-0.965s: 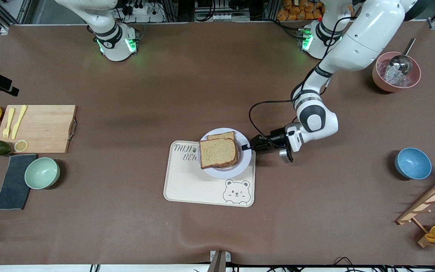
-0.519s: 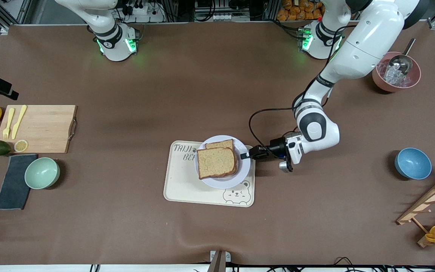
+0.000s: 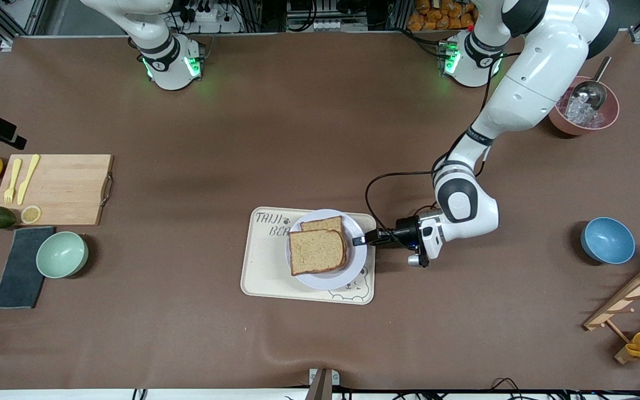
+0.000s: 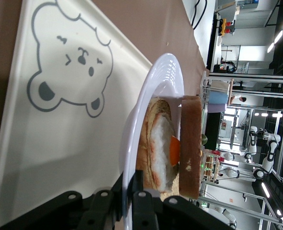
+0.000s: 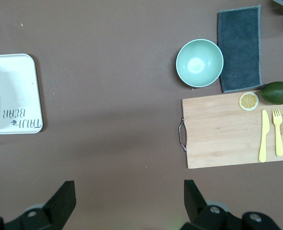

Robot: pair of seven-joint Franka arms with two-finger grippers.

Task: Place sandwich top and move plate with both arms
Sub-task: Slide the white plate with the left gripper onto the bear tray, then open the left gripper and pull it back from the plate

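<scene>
A: Where are we holding the plate (image 3: pixel 326 279)?
B: Mid-worktop, above the tray (image 3: pixel 275 278), left pincer (image 3: pixel 360 240) clamping its rim; sandwich top (image 3: pixel 316 251) is lying on it.
A: Right pincer (image 5: pixel 129 196)?
B: Waiting, spread wide, empty.

The left arm (image 3: pixel 525 83) reaches from its base down across the table, elbow bent, wrist turned level toward the table's middle. The left gripper (image 3: pixel 360 240) lies low and horizontal, its fingers (image 4: pixel 141 203) clamped on the plate (image 3: pixel 356 261) rim. The right arm (image 3: pixel 153 33) waits raised by its base; the right gripper (image 5: pixel 129 199) hangs high, fingers (image 5: pixel 62 199) spread wide.
</scene>
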